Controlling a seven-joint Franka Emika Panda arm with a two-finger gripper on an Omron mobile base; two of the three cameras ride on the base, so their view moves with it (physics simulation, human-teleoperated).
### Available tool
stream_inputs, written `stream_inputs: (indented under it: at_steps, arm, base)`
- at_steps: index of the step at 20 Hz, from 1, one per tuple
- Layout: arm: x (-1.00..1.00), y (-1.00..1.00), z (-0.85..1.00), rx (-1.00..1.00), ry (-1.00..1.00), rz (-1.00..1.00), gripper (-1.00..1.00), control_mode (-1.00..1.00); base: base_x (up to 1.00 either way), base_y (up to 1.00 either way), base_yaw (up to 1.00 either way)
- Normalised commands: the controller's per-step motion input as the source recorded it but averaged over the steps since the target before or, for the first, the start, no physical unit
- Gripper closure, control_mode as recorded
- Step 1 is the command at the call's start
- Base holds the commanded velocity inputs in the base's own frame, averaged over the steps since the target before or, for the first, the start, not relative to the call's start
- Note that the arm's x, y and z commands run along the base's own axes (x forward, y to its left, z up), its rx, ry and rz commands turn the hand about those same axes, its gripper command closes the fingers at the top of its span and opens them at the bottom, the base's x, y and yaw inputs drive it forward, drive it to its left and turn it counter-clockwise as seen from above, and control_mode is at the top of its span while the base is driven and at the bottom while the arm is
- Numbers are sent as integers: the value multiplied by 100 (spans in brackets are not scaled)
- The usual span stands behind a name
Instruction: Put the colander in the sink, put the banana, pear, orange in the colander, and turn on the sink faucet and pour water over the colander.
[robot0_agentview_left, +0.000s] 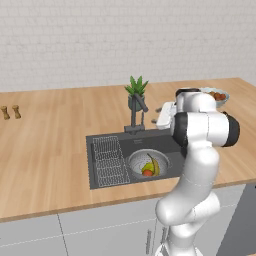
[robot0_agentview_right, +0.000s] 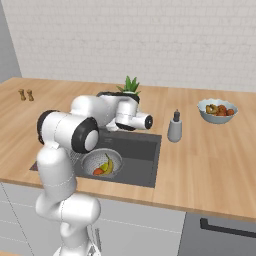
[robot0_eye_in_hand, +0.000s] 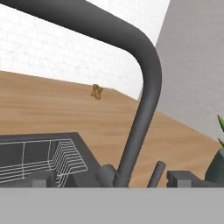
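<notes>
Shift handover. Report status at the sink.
Gripper at faucet, jaws spread, nothing held. Colander in sink, banana and orange inside. No water seen.

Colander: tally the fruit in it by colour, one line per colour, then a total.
In the colander in the sink:
Yellow (banana): 1
Yellow-green (pear): 1
Orange-red (orange): 1
Total: 3

glossy white rounded arm (robot0_agentview_left: 197, 165) segments with dark joint bands.
</notes>
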Motion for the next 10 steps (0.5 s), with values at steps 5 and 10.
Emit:
stream_inputs:
  at_steps: [5,10]
  arm:
    - [22,4,-12,8,0,10,-100,-100]
    - [21,7,-1,10,0,7,-100,-100]
  base:
    - [0,0,0]
    - [0,0,0]
